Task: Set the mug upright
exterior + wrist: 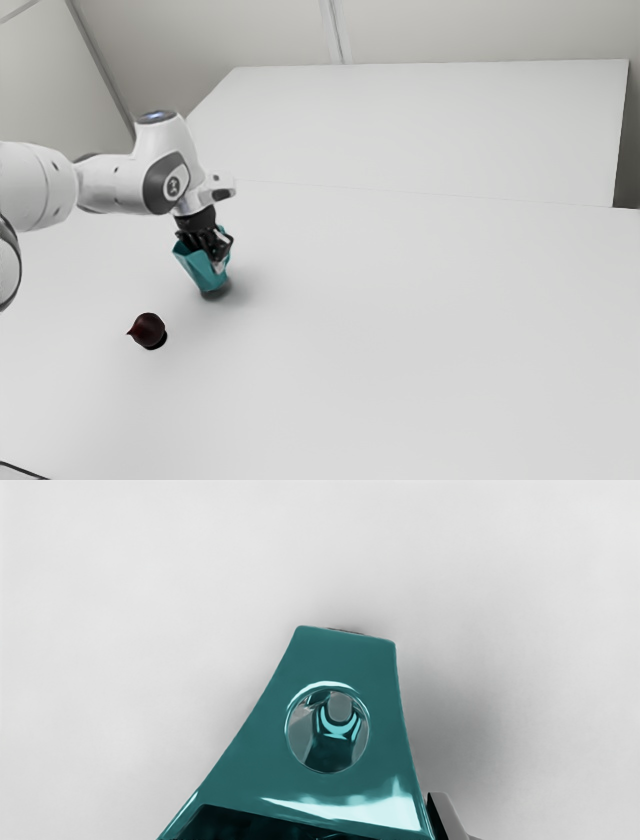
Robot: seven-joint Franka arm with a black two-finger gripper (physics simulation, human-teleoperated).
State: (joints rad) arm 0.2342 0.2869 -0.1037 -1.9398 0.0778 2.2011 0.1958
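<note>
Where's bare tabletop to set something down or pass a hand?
Widest: the tabletop from the mug to the exterior view's right. Smaller: between the dark object and that view's lower edge. Crowded: around mug and pincer; the gap from mug to dark object looks tight.

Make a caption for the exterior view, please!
A white robot arm reaches down to a tilted teal mug, near a dark, pointy-tipped thing on the table.

Dark object (149,328) stands near mug (195,262); gap between.
</note>
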